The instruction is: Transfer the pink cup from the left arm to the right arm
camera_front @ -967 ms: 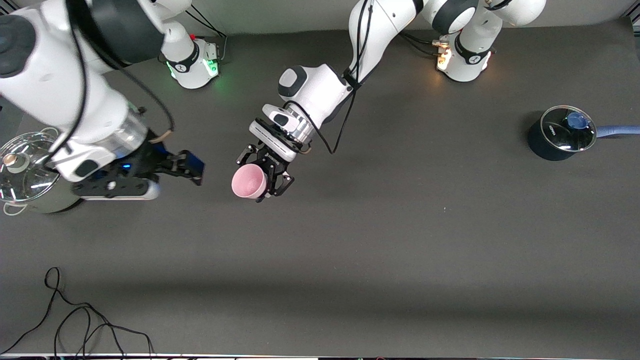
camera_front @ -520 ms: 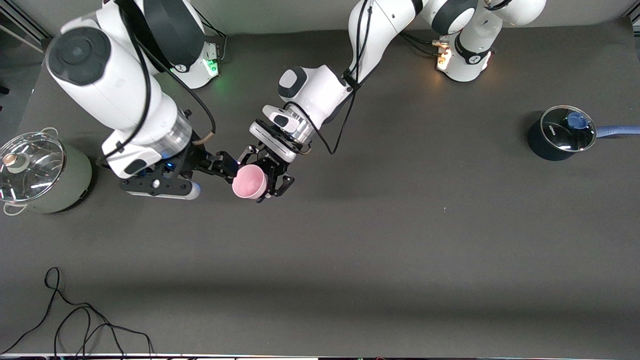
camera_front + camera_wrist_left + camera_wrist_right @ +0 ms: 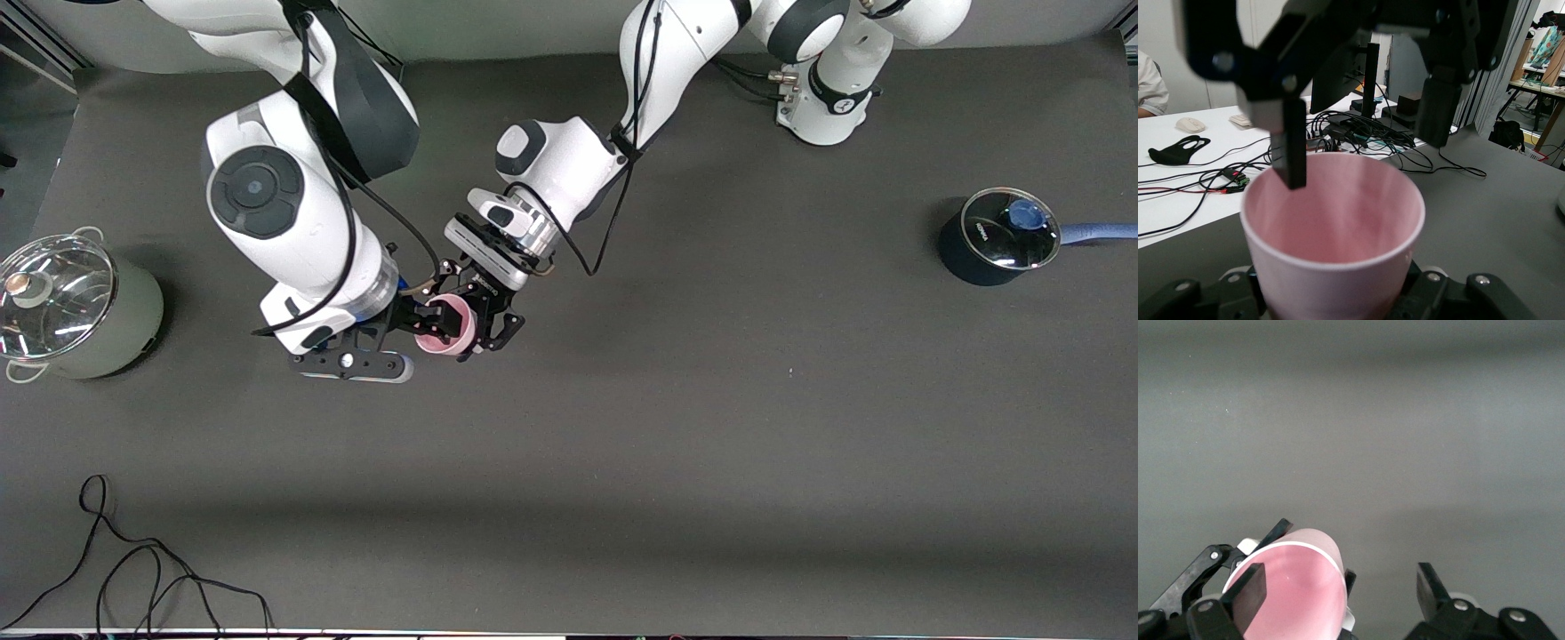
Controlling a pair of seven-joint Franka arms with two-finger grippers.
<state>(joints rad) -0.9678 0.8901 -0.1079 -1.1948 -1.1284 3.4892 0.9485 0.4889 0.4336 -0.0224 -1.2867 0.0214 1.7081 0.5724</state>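
Left end effector is clamped on the small pale-pink tapered plastic cup, holding it up in the air over the bare dark grey table, with the cup tipped so its mouth faces the right arm. Right end effector has its fingers spread wide at the cup's mouth: in the left wrist view one black finger dips just inside the rim of the pink cup while the other hangs outside it, apart from the wall. The right wrist view shows the same straddle, the cup beside one finger pad and the other pad well clear. Whether the inner finger already touches the wall is hard to tell.

The handover seems to be at the receiving stage, with nothing passed yet. The next move likely calls for the right fingers to close on the cup wall, then for the left to let go only once that grip is firm.

Toward the right arm's end of the table from the cup stands a pale green glass-lidded pot; toward the left arm's end, a dark blue lidded saucepan.
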